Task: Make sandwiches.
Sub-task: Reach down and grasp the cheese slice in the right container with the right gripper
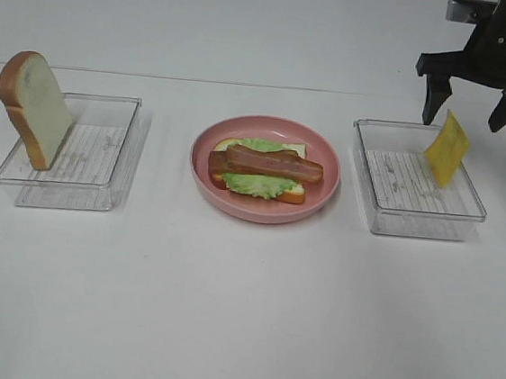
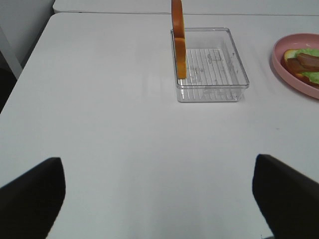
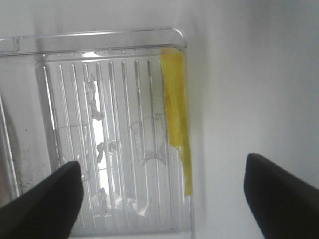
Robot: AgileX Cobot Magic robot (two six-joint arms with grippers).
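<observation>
An open-faced sandwich (image 1: 264,168) lies on the pink plate (image 1: 202,173): a bread slice, green lettuce and bacon strips on top. A second bread slice (image 1: 35,108) leans upright at the left clear tray's (image 1: 99,193) left edge. A yellow cheese square (image 1: 446,148) stands tilted against the right tray's (image 1: 412,226) far right side. My right gripper (image 1: 465,121) hangs open above the cheese; in its wrist view the cheese (image 3: 177,119) lies between the dark fingers (image 3: 45,199). My left gripper (image 2: 159,204) is open and empty over bare table, well short of the bread slice (image 2: 178,40).
The left tray (image 2: 212,94) and the plate's rim (image 2: 294,74) show in the left wrist view. The right tray's ribbed floor (image 3: 99,129) holds nothing but the cheese. White table surrounds the trays and plate.
</observation>
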